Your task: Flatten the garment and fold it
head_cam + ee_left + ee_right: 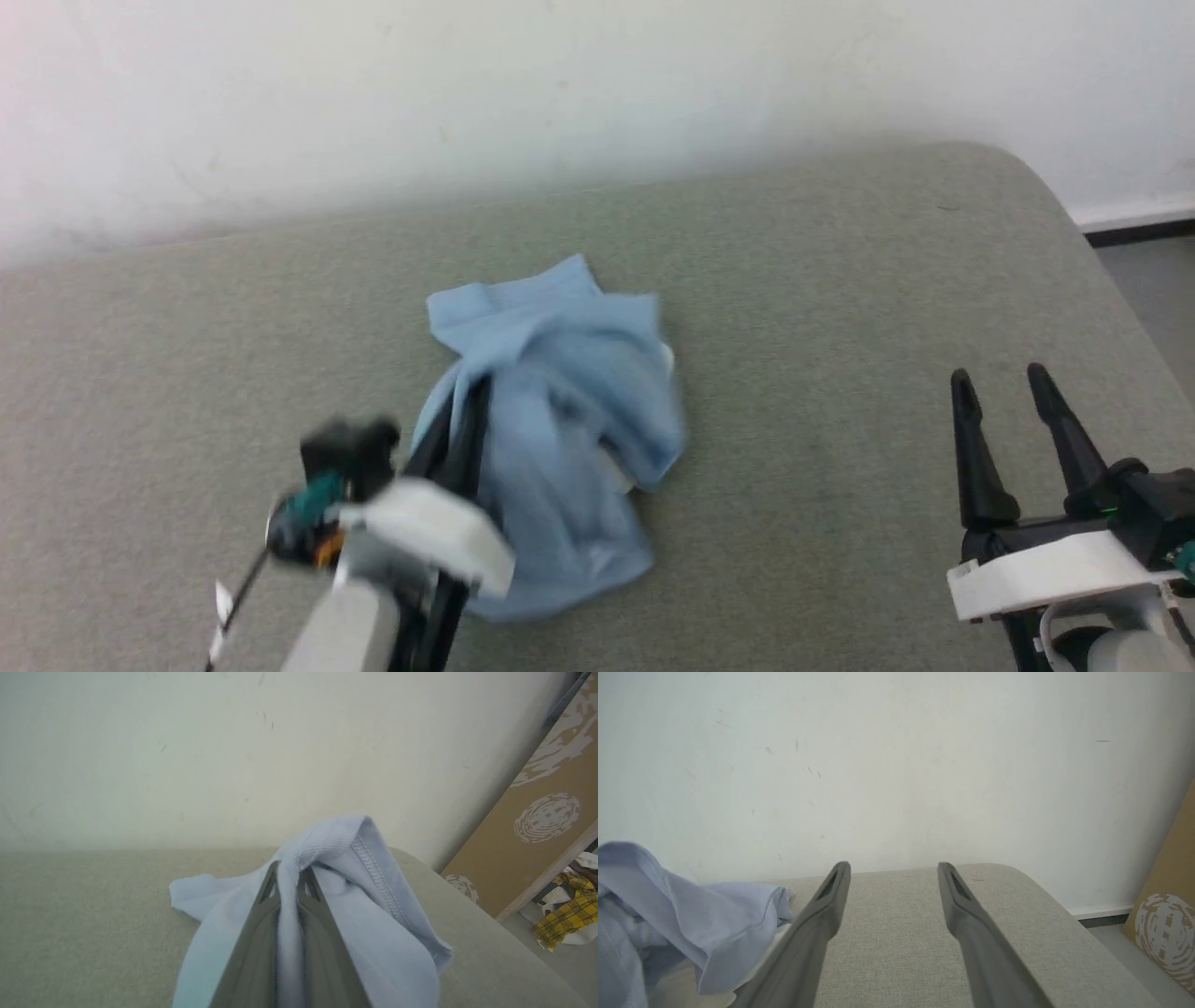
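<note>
at the left gripper (471,387), the garment (560,411) sits bunched in a crumpled light blue heap on the grey-green padded surface (794,280). the heap wraps the gripper's fingers and spreads mostly to its right. left gripper clamped on a ridge of the cloth: in the left wrist view the two dark fingers (261,933) press together with a strip of fabric pinched between them, and the garment (373,896) arches up over the tips, a stitched hem edge curving down the right side. long axis of the heap, head view, runs roughly in line with the left fingers, from a flap beyond the fingertips back to a flatter end beside the wrist. a small white patch shows on the side away from the left gripper; collar or not, cannot tell, so which way the neck points is unclear. right gripper (999,378) is spread wide, holding nothing, over bare padding, well apart from the heap. from its wrist camera the right gripper (893,868) has the garment (691,914) off to its left, a lifted fold near the left finger. pale wall (560,84) beyond both grippers.
</note>
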Motion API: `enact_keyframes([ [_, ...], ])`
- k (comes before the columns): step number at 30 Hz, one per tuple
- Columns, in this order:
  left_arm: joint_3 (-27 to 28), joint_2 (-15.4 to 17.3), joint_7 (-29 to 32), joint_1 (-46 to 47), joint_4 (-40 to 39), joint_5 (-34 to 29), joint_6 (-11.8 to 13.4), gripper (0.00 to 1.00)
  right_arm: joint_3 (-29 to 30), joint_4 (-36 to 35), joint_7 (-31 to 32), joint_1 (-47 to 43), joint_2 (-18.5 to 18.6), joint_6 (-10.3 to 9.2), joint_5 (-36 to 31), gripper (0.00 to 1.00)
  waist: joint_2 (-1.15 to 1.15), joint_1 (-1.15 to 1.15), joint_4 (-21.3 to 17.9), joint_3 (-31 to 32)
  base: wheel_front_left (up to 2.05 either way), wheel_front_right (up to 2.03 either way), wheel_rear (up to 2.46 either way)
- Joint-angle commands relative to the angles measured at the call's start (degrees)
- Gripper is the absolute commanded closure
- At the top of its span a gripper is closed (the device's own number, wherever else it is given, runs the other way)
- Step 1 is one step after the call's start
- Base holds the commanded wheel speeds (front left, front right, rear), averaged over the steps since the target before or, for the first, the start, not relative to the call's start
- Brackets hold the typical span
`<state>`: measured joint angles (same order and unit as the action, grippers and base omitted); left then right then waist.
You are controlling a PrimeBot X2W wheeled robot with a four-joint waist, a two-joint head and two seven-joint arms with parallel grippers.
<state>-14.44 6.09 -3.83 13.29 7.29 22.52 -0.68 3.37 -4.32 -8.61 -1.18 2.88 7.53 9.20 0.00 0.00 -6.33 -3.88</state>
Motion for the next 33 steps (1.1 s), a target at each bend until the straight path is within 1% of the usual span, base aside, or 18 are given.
enact_keyframes([
  [1, 0.5, 0.6, -0.9, -2.4, 1.2, 0.2, 0.7, 1.00, -0.3, 0.2, -0.1, -0.6, 0.0, -0.04, 0.3, 0.00, 0.00, 0.00, -1.9, 0.0, 0.00, 0.00, 0.00],
  [3, 0.9, 0.7, -2.9, -6.7, 4.7, 0.2, 1.9, 1.00, -1.2, 0.5, -0.1, -0.7, 0.0, -0.04, 0.4, 0.00, 0.00, 0.00, -1.4, -0.2, 0.00, 0.00, 0.00],
  [6, 0.6, 0.6, -3.9, -7.8, 6.9, 0.0, 1.8, 1.00, -1.6, 0.5, -0.1, -0.6, 0.0, -0.04, 0.2, 0.00, 0.00, 0.00, -0.7, -0.4, 0.00, 0.00, 0.00],
  [7, 0.5, 0.5, -5.0, -7.9, 7.6, -0.1, 1.8, 0.70, -1.8, 0.5, -0.1, -0.6, 0.0, -0.04, 0.1, 0.00, 0.00, 0.00, -0.4, -0.4, 0.00, 0.00, 0.00],
  [8, 0.1, 0.3, -5.7, -8.0, 8.3, -0.2, 1.7, 0.12, -2.0, 0.5, 0.0, -0.5, 0.0, -0.04, 0.0, 0.00, 0.00, 0.00, 0.0, -0.2, 0.00, 0.00, 0.00],
  [9, -0.1, -0.1, -6.2, -8.2, 8.8, 0.1, 1.5, 0.00, -1.9, 0.4, 0.0, -0.6, 0.0, -0.04, -0.1, 0.00, 0.00, 0.00, 0.5, -0.1, 0.00, 0.00, 0.00],
  [13, -1.3, -1.1, -9.3, -7.4, 8.1, -0.4, 1.1, 0.00, -1.5, 0.2, 0.4, -1.1, 0.0, -0.04, -0.5, 0.00, 0.00, 0.00, 2.8, 0.9, 0.00, 0.00, 0.00],
  [20, -2.0, -1.3, -10.6, -5.9, 4.4, -2.0, 0.7, 0.00, -1.1, -0.3, 1.1, -2.0, 0.0, -0.04, -0.7, 0.00, 0.00, 0.00, 5.2, 1.6, 0.00, 0.00, 0.00],
  [26, -0.4, 0.7, -11.0, -6.6, 1.3, -4.4, 2.6, 0.00, -0.9, -0.8, 1.6, -2.4, 0.0, -0.04, -1.1, 0.00, 0.00, 0.00, 6.5, 1.9, 0.00, 0.00, 0.00],
  [30, 2.5, 2.3, -11.1, -8.2, -0.3, -4.4, 3.7, 0.00, -1.1, -0.8, 1.8, -2.4, 0.0, -0.04, -1.2, 0.00, 0.00, 0.00, 7.1, 1.6, 0.00, 0.00, 0.00],
  [33, 5.0, 3.5, -11.1, -9.5, -2.3, -4.4, 3.8, 0.00, -1.3, -0.6, 2.1, -2.4, 0.0, -0.04, -1.4, 0.00, 0.00, 0.00, 7.8, 1.4, 0.00, 0.00, 0.00],
])
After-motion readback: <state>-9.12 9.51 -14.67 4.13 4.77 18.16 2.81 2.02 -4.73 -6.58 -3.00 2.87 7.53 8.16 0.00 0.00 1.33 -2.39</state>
